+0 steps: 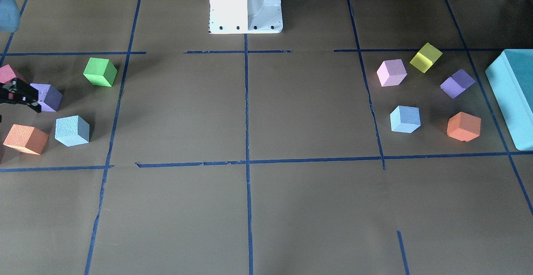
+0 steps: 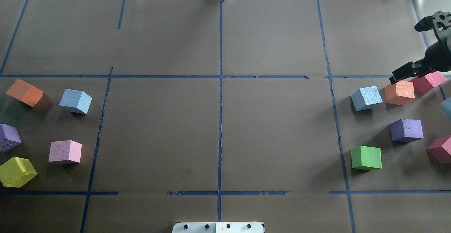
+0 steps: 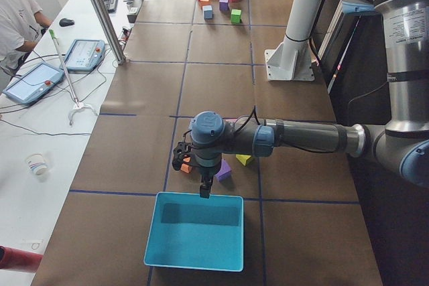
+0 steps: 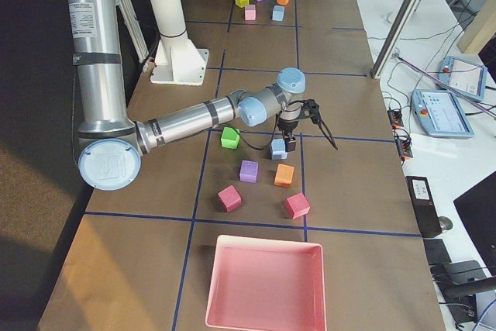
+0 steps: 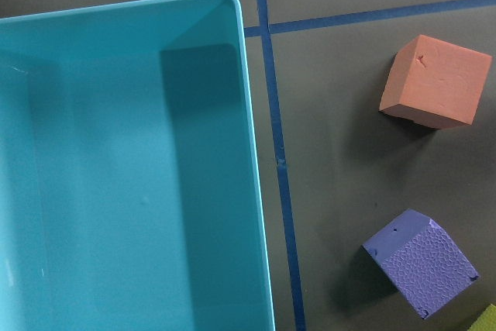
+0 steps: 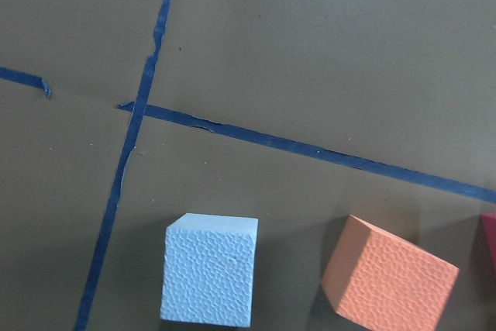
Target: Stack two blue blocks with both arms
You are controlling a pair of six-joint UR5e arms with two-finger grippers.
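One blue block [image 2: 366, 98] lies on my right side next to an orange cube [image 2: 399, 92]. It also shows in the front view [image 1: 72, 130] and low in the right wrist view [image 6: 209, 269]. The other blue block [image 2: 75, 100] lies on my left side, also in the front view [image 1: 404, 119]. My right gripper [image 4: 310, 143] hovers open and empty just above and beside the right blue block. My left gripper [image 3: 194, 173] shows only in the exterior left view, over the far rim of the teal box [image 3: 194, 229]. I cannot tell whether it is open.
Green [image 2: 366, 158], purple [image 2: 407, 130] and red [image 2: 427, 81] cubes surround the right blue block. Orange [image 2: 24, 92], purple [image 2: 8, 138], pink [image 2: 65, 152] and yellow [image 2: 17, 171] cubes lie on the left. A pink tray [image 4: 263, 284] stands at the right end. White pedestal [image 1: 245, 4] at the back.
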